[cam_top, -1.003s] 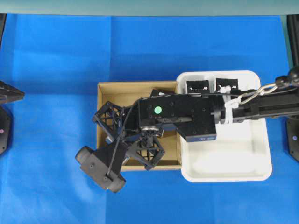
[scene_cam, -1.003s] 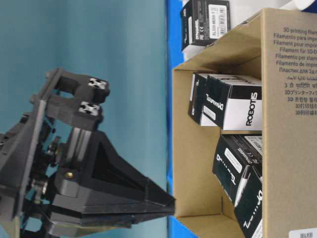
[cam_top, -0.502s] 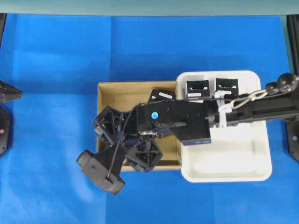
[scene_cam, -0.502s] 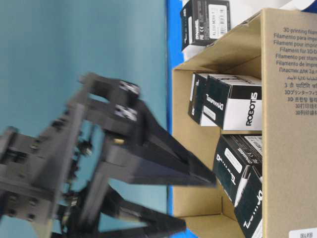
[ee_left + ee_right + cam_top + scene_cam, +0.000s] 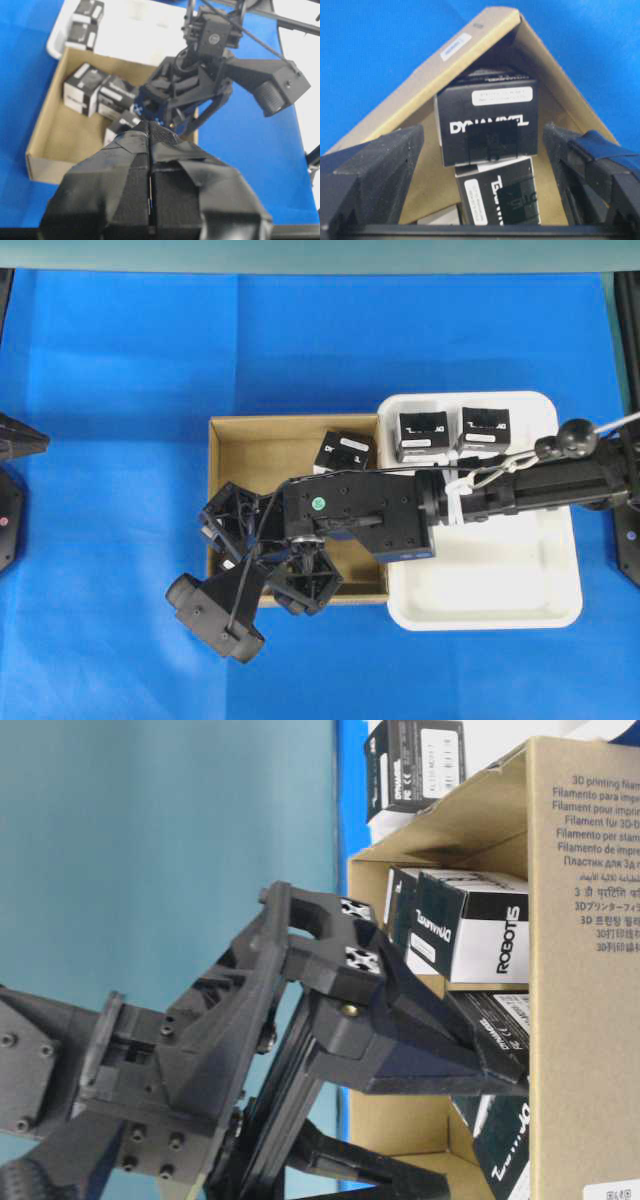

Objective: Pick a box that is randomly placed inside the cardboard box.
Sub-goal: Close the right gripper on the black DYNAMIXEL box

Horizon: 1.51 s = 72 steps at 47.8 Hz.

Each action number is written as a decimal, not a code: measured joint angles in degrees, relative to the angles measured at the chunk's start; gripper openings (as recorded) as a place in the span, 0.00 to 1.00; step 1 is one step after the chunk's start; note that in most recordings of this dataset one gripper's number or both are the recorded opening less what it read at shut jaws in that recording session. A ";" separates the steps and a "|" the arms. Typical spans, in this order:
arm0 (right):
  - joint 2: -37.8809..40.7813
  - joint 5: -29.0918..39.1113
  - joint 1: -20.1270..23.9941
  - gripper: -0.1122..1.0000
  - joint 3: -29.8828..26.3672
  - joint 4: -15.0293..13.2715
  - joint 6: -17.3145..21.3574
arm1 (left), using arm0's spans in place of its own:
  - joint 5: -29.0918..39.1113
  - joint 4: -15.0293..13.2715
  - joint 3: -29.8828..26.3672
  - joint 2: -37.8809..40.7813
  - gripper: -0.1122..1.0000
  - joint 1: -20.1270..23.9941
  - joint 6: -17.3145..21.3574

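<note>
Right gripper [image 5: 480, 165] inside the cardboard box [image 5: 420, 80], jaws spread wide — nothing held. The box [image 5: 487, 122] lies between its fingers [image 5: 375, 170], untouched.

light: bright, even | shadows: soft | blur: near foreground

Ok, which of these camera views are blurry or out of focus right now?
Left wrist view: the shut left gripper fills the foreground, soft. Right wrist view: the open right gripper's fingers blur; the box reads fairly clearly. Overhead and table-level views: reasonably sharp.
</note>
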 measured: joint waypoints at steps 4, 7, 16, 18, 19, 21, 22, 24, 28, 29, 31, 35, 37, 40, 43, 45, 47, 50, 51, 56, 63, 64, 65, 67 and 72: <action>0.00 0.00 -0.35 0.99 0.44 -0.09 0.00 | 0.00 0.00 0.00 0.26 0.04 0.00 0.18; 0.18 0.00 -0.79 0.99 0.62 -0.35 0.00 | 0.00 0.09 -0.09 0.70 0.04 0.00 0.18; 0.79 -0.26 -1.76 0.99 1.58 -0.44 -0.09 | 0.00 0.00 0.00 1.14 0.04 0.00 0.18; 0.88 -0.44 -1.85 0.99 1.76 -0.44 -0.09 | 0.00 0.09 0.00 1.14 0.04 0.00 0.18; 1.05 -0.62 -1.76 0.99 2.02 -0.44 -0.09 | 0.00 0.09 0.00 1.05 0.04 0.00 0.18; 1.23 -0.88 -1.67 0.99 2.20 -0.44 -0.18 | -0.18 0.09 -0.09 1.14 0.04 0.00 0.18; 1.32 -1.14 -1.67 0.99 2.20 -0.44 -0.09 | -0.26 0.09 0.00 1.14 0.04 0.00 0.09; 1.58 -1.49 -1.58 0.99 2.29 -0.44 -0.09 | -0.44 0.00 0.00 1.14 0.04 0.00 0.18; 2.11 -1.93 -1.41 0.99 2.29 -0.44 -0.09 | -1.14 0.09 -0.09 1.14 0.04 0.00 0.09; 2.20 -2.11 -1.32 0.99 2.29 -0.44 -0.18 | -1.23 0.09 0.00 1.14 0.04 0.00 0.09; 2.37 -2.29 -1.14 0.99 2.29 -0.35 -0.09 | -1.41 0.09 0.00 1.14 0.04 0.00 0.09; 2.64 -2.72 -0.79 0.99 2.20 -0.44 -0.09 | -1.49 0.09 -0.09 1.14 0.04 0.00 0.18; 2.72 -3.08 -0.53 0.99 2.29 -0.44 -0.09 | -1.49 0.09 0.00 1.14 0.04 0.00 0.18; 2.81 -3.60 -0.44 0.99 2.20 -0.35 -0.09 | -1.49 0.09 0.00 1.14 0.04 0.00 0.18; 2.81 -4.13 -0.44 0.99 2.20 -0.44 -0.09 | -1.41 0.09 0.00 1.14 0.04 0.00 0.09; 2.81 -4.57 -0.44 0.99 2.20 -0.35 -0.09 | -1.49 0.09 -0.09 1.14 0.04 0.00 0.09; 2.81 -4.75 -0.44 0.99 2.20 -0.35 -0.09 | -1.49 0.09 0.00 1.14 0.04 0.00 0.18; 2.90 -4.83 -0.44 0.99 2.20 -0.44 -0.09 | -1.49 0.09 0.00 1.14 0.04 0.00 0.09; 2.90 -4.92 -0.35 0.99 2.20 -0.44 -0.09 | -1.49 0.09 0.00 1.14 0.04 0.00 0.18; 2.90 -5.01 -0.18 0.97 2.20 -0.53 -0.09 | -1.58 0.09 0.00 1.14 0.04 0.00 0.09; 2.64 -4.39 0.53 0.81 1.67 -2.29 0.09 | -1.49 0.09 0.00 1.14 0.04 0.00 0.09; 2.64 -4.13 0.70 0.81 1.67 -2.46 0.18 | -1.58 0.09 0.00 1.14 0.04 0.00 0.18; 2.46 -3.87 0.79 0.81 1.58 -2.72 0.26 | -1.58 0.09 -0.09 1.05 0.04 0.00 0.18; 2.29 -3.16 0.88 0.81 1.49 -2.90 0.26 | -1.58 0.09 0.00 1.14 0.04 0.00 0.18; 1.05 -0.79 0.88 0.81 1.14 -3.08 0.62 | -1.58 0.09 0.00 1.05 0.04 0.00 0.18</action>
